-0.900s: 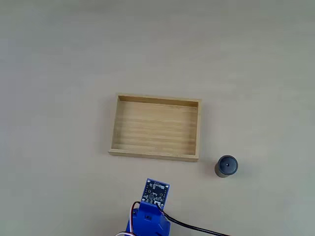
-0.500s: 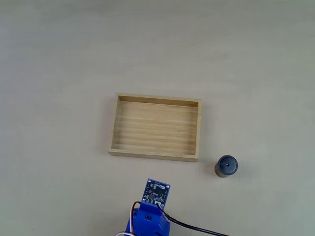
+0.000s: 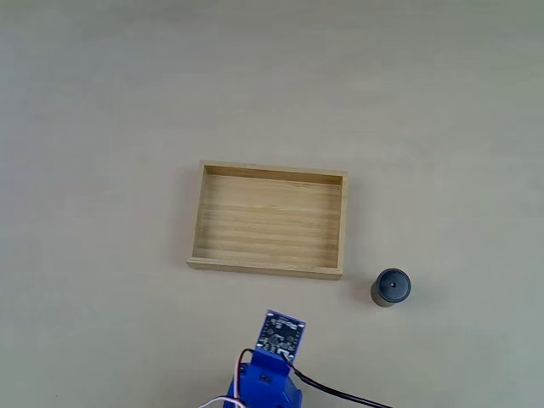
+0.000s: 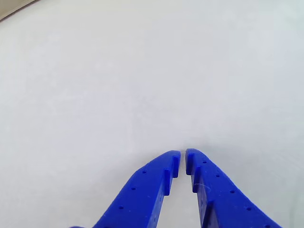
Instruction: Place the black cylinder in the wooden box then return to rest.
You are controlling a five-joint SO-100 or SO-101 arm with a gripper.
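Note:
The black cylinder [image 3: 391, 287] stands upright on the table, just right of the wooden box's near right corner in the fixed view. The wooden box [image 3: 196, 229] lies in the middle of the table with nothing inside it. The blue arm [image 3: 270, 374] sits at the bottom edge of that view, below the box and left of the cylinder, well apart from both. In the other view my blue gripper [image 4: 183, 156] points at bare pale table, its tips nearly touching with nothing between them.
The pale tabletop [image 3: 102, 110] surrounds the box on all sides. A black cable [image 3: 340, 393] runs from the arm toward the bottom right of the fixed view.
The arm's top has shifted slightly to the right and toward the bottom edge of the fixed view. The box and the cylinder have not moved.

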